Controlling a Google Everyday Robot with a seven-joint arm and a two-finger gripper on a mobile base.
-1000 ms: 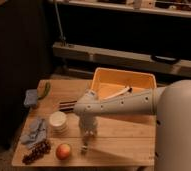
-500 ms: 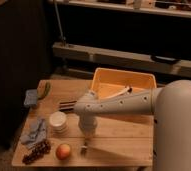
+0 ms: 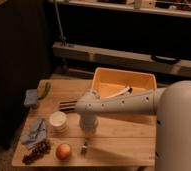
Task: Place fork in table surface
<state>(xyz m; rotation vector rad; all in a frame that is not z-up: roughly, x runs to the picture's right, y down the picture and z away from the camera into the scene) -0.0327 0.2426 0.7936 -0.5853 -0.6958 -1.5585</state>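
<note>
Camera view: the tool (image 3: 84, 146) is seen closed, low at the surface (image 3: 124, 145), just beside the apple (image 3: 63, 150) at its three o'clock; what is gripped cannot be told.

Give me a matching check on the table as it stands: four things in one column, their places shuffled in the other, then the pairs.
Things:
1. gripper
2. apple
3. yellow bin
4. grapes

Places:
A. front left corner of the table surface
B. back right part of the table surface
C. shut, low near the front edge, just right of the apple
D. between the grapes and the gripper

Pairs: 1-C, 2-D, 3-B, 4-A
</note>
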